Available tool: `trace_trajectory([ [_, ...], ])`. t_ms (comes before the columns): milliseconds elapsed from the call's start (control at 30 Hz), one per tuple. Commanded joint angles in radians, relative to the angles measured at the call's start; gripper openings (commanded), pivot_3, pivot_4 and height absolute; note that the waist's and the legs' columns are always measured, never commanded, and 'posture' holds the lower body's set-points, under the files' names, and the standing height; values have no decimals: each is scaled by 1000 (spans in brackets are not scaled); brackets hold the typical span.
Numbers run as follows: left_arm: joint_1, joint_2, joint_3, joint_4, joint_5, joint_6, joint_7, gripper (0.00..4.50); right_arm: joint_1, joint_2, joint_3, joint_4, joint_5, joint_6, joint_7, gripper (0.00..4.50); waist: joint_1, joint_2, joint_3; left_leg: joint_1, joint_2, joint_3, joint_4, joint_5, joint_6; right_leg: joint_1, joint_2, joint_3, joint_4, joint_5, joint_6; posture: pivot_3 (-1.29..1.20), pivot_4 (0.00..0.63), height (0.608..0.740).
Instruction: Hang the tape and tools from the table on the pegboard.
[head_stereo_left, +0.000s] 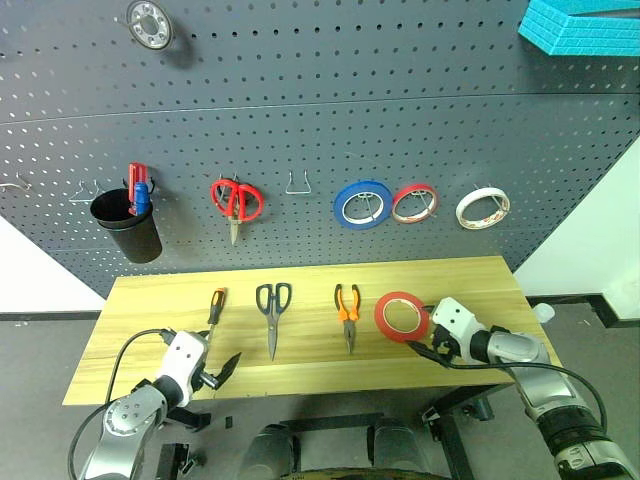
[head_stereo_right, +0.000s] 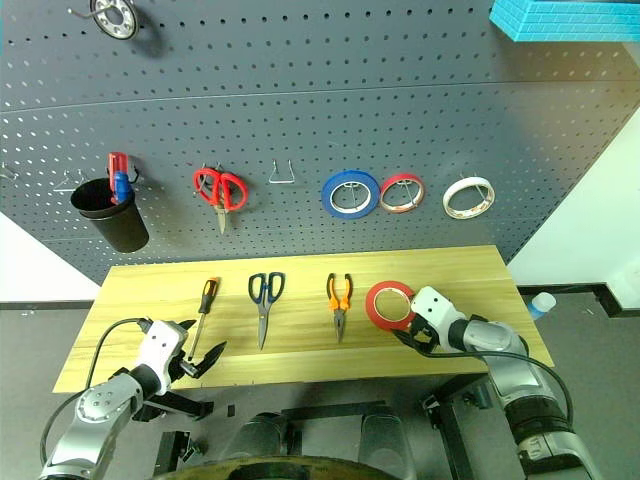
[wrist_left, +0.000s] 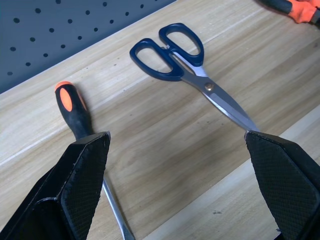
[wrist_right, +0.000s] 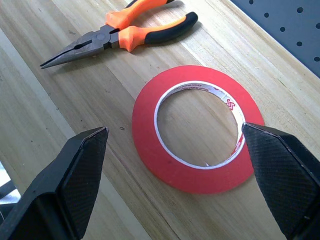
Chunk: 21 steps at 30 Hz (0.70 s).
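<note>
Nothing is hung yet: tape (head_stereo_left: 401, 316), pliers (head_stereo_left: 347, 305), scissors (head_stereo_left: 272, 305) and screwdriver (head_stereo_left: 214, 308) lie mid-frame on the worktop (head_stereo_left: 300, 375). Both grippers, right (wrist_right: 175, 175) and left (wrist_left: 180, 185), hover with fingers spread, holding nothing. Next, probably, the right must close on the tape's rim.

— what's sitting around me back there?

— white wall (head_stereo_left: 30, 270) is showing on both sides, and dark grey floor (head_stereo_left: 40, 350) is running below it with a black skirting strip (head_stereo_left: 585, 297).

— anything up high?

— a turquoise foam block (head_stereo_left: 585, 28) is resting at the upper corner, and even light is falling everywhere.
</note>
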<state>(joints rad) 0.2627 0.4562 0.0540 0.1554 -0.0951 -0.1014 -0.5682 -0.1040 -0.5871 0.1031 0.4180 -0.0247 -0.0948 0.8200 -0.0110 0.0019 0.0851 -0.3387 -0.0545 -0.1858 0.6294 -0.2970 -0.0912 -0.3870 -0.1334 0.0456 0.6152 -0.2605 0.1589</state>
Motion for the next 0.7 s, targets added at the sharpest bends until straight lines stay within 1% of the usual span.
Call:
trace_trajectory([
  [33, 5, 16, 18, -19, 4, -13, 5, 4500, -3, 4, 0, -28, 7, -15, 1, 4479, 0, 0, 0, 0, 0, 0, 0, 0, 0, 0, 0, 0, 0, 0, 0, -1, 48, 738],
  [700, 11, 10, 11, -14, 4, -18, 10, 4500, -2, 1, 13, -26, 0, -20, 4, 4479, 0, -1, 1, 0, 0, 0, 0, 0, 0, 0, 0, 0, 0, -1, 0, 0, 49, 738],
])
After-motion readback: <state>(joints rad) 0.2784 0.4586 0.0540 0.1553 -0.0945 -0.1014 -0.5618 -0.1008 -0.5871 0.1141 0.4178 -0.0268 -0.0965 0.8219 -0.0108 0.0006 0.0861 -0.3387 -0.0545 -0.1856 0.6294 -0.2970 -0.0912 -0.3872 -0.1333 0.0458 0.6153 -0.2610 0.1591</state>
